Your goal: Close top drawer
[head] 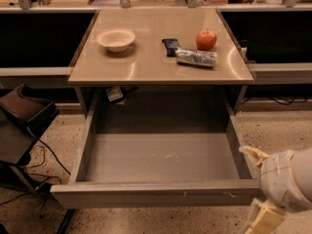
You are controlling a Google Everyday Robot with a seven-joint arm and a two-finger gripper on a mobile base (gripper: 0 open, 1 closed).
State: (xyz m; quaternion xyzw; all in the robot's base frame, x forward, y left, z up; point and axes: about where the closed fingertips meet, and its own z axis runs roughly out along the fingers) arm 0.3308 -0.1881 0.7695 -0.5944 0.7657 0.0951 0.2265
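Note:
The top drawer (156,195) is a wide, deep grey metal drawer, pulled far out from under the tabletop (146,65). Its inside is bare except for a small black object with a white label at the back left. Its flat front has small white scuffs. My gripper (257,186) is at the lower right, just off the drawer's front right corner. One cream finger (253,155) points toward the drawer's right wall and the other finger (265,218) sits below the front's lower edge. The fingers are spread apart and hold nothing.
On the tabletop stand a cream bowl (116,39), a red apple (206,39), a silver snack packet (196,57) and a dark wrapper (170,46). A dark chair (22,126) and cables stand at the left. The floor is speckled.

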